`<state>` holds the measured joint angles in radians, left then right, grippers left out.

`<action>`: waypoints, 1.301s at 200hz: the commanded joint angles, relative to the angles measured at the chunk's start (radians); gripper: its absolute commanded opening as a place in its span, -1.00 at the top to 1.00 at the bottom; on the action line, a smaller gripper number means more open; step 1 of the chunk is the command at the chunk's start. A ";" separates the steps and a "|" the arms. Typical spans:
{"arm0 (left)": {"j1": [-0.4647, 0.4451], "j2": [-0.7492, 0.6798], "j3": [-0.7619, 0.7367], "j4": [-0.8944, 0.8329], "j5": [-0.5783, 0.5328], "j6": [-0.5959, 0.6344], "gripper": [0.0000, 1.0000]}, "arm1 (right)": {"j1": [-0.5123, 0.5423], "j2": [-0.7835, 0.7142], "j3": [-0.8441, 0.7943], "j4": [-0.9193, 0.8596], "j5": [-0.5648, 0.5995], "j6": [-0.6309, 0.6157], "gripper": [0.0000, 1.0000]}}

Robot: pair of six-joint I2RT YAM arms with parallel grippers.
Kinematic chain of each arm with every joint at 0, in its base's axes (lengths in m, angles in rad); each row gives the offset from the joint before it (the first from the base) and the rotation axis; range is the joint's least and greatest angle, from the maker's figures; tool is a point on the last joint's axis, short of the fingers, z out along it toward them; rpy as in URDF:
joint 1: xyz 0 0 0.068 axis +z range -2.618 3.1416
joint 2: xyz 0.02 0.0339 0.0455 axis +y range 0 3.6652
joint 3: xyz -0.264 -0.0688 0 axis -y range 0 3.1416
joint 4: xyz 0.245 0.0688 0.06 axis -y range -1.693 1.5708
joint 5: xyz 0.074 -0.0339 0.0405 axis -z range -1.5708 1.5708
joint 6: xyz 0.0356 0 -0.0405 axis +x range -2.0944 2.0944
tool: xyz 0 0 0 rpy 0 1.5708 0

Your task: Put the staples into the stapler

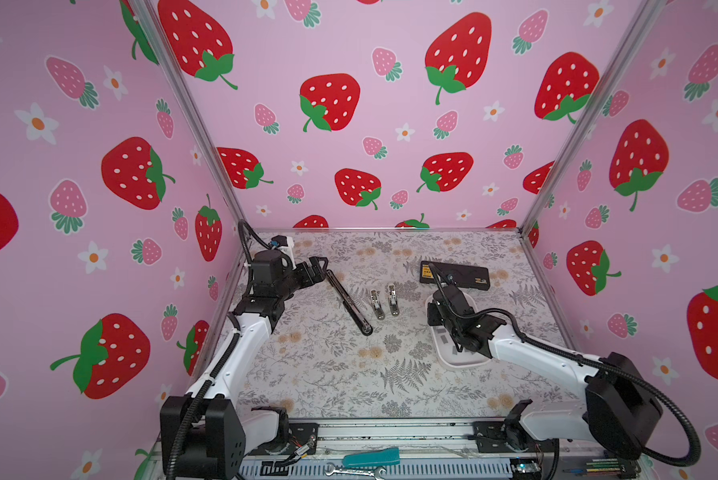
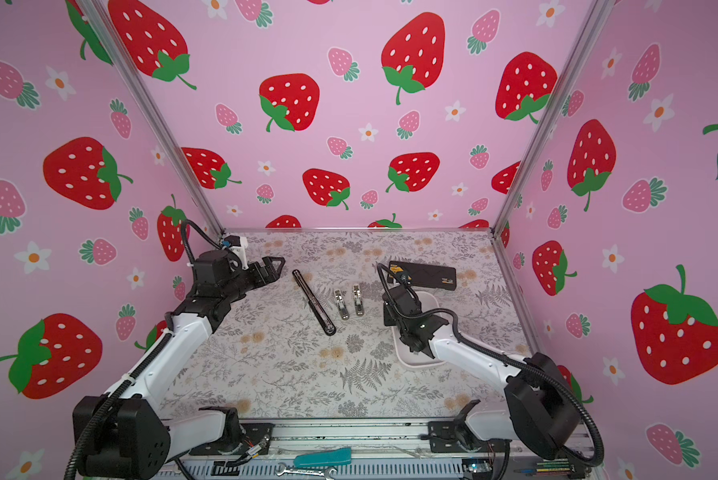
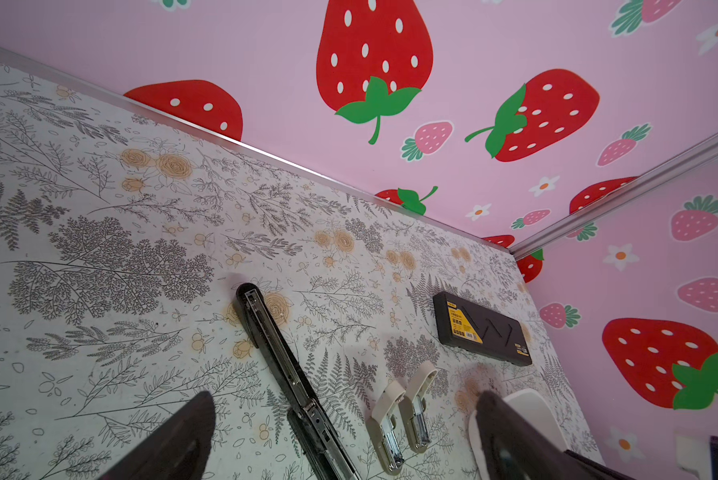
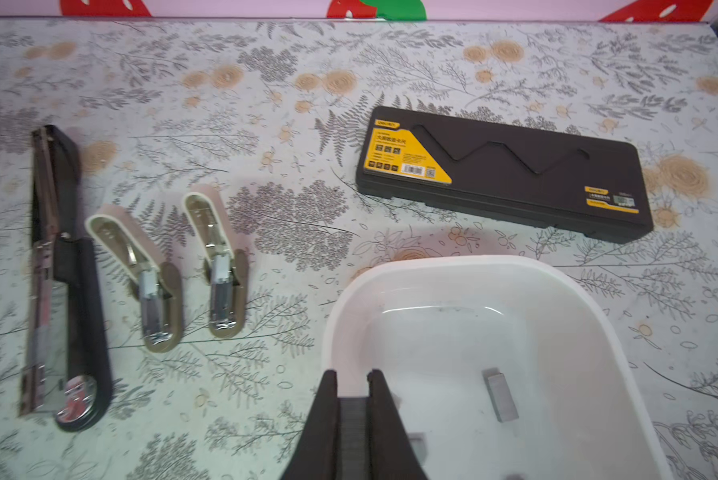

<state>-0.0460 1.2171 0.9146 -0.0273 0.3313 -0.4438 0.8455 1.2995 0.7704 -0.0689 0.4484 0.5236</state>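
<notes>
Grey strip of staples [image 4: 353, 424] was pinched, apparently lengthwise, in the right gripper [image 4: 353, 374] over the white plastic tray [image 4: 432, 261]; the opened beige stapler [image 4: 224, 266] was laid leftward, roughly parallel, and the left gripper [image 1: 319, 268] was spread.

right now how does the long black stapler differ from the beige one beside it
The long black stapler is dark, the small beige stapler cream. The black one is far longer and slimmer than the beige one. In a top view the black one lies diagonally, the beige one nearly straight. Both lie opened, metal channel exposed.
</notes>
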 commanded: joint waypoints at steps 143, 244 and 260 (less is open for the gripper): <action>-0.005 0.024 0.032 -0.019 0.023 0.020 -0.98 | 0.269 0.367 0.262 0.230 0.028 -0.170 0.77; 0.001 0.020 0.100 -0.128 0.066 -0.055 -0.98 | 0.153 0.562 0.306 0.337 -0.146 -0.215 0.80; 0.018 0.018 0.092 -0.099 0.112 -0.137 -0.98 | 0.132 0.576 0.301 0.351 -0.178 -0.211 0.80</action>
<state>-0.0463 1.2518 0.9676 -0.1173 0.3672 -0.4717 1.0019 1.8538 1.0447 0.2417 0.3283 0.3229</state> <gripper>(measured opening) 0.989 0.139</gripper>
